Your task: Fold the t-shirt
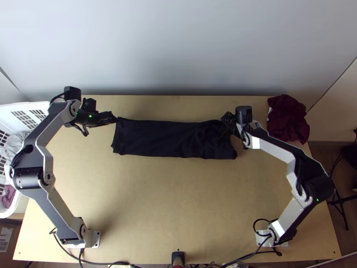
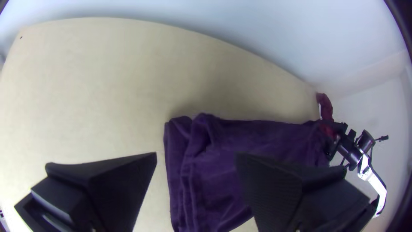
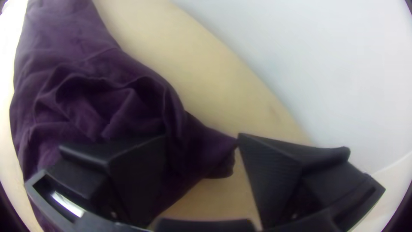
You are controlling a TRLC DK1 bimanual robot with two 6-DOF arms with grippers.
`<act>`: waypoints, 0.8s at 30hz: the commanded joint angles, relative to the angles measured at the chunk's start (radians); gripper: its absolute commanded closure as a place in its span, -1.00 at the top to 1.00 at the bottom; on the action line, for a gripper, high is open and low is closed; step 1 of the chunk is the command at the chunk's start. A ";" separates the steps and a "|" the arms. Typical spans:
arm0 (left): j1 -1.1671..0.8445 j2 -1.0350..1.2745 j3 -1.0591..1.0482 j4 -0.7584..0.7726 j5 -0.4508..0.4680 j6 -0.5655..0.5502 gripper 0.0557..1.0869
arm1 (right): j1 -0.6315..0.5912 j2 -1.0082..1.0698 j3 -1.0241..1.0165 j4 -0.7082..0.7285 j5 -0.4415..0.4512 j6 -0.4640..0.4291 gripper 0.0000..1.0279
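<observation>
A dark t-shirt (image 1: pixel 165 139) lies in a strip. Left gripper (image 1: pixel 114 119), open, is at 1 end; right gripper (image 1: pixel 227 120), open, at the other.

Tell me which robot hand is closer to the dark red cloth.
Right. The right gripper is at the right end of the dark shirt, a short gap from the dark red cloth. The left gripper is at the shirt's opposite end, farther away.

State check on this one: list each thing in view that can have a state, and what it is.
Dark fabric t-shirt: folded into a long strip, rumpled near its right end.
Left black gripper: open, fingers apart.
Right black gripper: open, fingers apart.
Dark red cloth: bunched up.
White plastic basket: holding cloth.
</observation>
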 commanded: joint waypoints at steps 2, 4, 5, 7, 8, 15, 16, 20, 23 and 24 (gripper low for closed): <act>0.053 -0.094 -0.011 -0.010 -0.001 0.000 0.91 | 0.026 -0.219 -0.068 -0.039 0.005 0.009 0.94; 0.076 -0.126 -0.020 -0.018 -0.001 0.001 0.91 | 0.026 -0.297 -0.072 -0.072 0.008 0.014 0.94; 0.084 -0.141 -0.029 -0.024 -0.001 0.001 0.91 | 0.024 -0.333 -0.071 -0.092 0.023 0.014 0.94; 0.102 -0.174 -0.061 -0.035 0.011 0.006 0.91 | 0.024 -0.408 -0.061 -0.158 0.028 0.023 0.94; 0.107 -0.194 -0.092 -0.032 0.029 0.011 0.91 | 0.024 -0.451 -0.058 -0.181 0.028 0.041 0.93; 0.067 -0.247 -0.359 0.186 0.069 0.027 0.91 | 0.082 -0.662 0.009 -0.400 0.029 0.164 0.93; 0.056 -0.230 -0.360 0.189 0.075 0.026 0.91 | 0.084 -0.673 0.017 -0.423 0.034 0.173 0.93; 0.029 -0.161 -0.325 0.189 0.108 -0.003 0.91 | 0.079 -0.704 0.031 -0.467 0.052 0.178 0.93; 0.010 -0.121 -0.296 0.191 0.108 -0.013 0.90 | 0.079 -0.721 0.066 -0.509 0.061 0.193 0.93; 0.006 -0.109 -0.288 0.191 0.111 -0.013 0.90 | 0.079 -0.724 0.084 -0.524 0.061 0.208 0.93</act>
